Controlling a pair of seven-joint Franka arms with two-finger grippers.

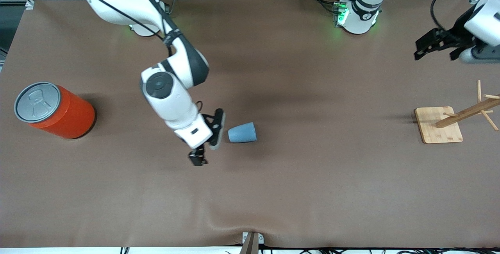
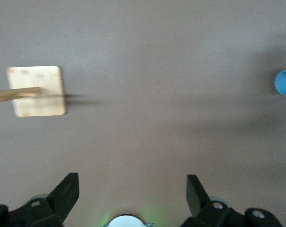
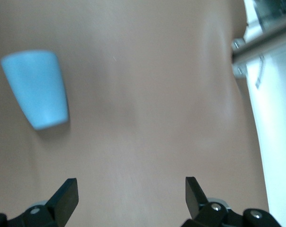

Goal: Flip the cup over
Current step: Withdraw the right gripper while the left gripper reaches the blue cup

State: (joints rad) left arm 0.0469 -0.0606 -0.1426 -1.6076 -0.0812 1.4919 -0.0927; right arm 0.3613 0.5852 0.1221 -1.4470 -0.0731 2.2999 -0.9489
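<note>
The small light-blue cup (image 1: 242,133) lies on its side on the brown table, with its wide mouth toward the left arm's end. My right gripper (image 1: 209,142) is open and empty, high over the table just beside the cup's narrow base, toward the right arm's end. In the right wrist view the cup (image 3: 36,94) lies off to one side of the open right gripper (image 3: 131,194), not between the fingers. My left gripper (image 1: 435,52) is open and empty, moving high over the left arm's end. The left wrist view shows the open left gripper (image 2: 132,189) and the cup's mouth (image 2: 285,82) at the frame's edge.
A large orange can (image 1: 58,111) with a grey lid stands at the right arm's end. A wooden peg stand on a square base (image 1: 439,125) stands at the left arm's end, also in the left wrist view (image 2: 36,90). The table's front edge (image 3: 275,118) shows in the right wrist view.
</note>
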